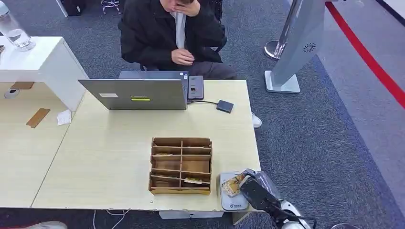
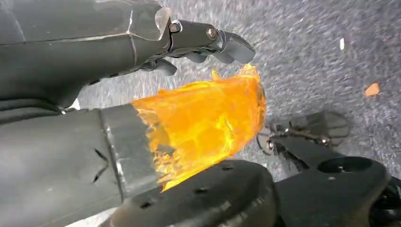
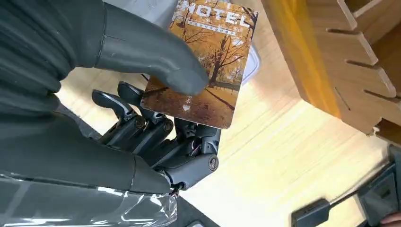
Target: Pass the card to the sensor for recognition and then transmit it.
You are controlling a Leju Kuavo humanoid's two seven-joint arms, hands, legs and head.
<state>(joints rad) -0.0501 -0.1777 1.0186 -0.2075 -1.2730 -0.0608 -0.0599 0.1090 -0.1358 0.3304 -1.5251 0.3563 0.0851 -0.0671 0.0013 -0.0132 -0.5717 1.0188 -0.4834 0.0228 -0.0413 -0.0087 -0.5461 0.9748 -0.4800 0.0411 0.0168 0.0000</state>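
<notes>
Orange card pinched by right robot hand above sensor, long axis toward organizer

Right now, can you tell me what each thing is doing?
card: held by the right hand, over the sensor
right hand: grips the card
sensor: flat on the table edge
laptop: open
wooden organizer: holds a few cards
left hand: holds nothing

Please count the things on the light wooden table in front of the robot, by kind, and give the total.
Laptop: 1
Wooden organizer: 1
Card reader: 1
Dark adapter box: 1
Phone: 1
Total: 5
The hotel card is not counted; the right hand holds it over the reader.
</notes>
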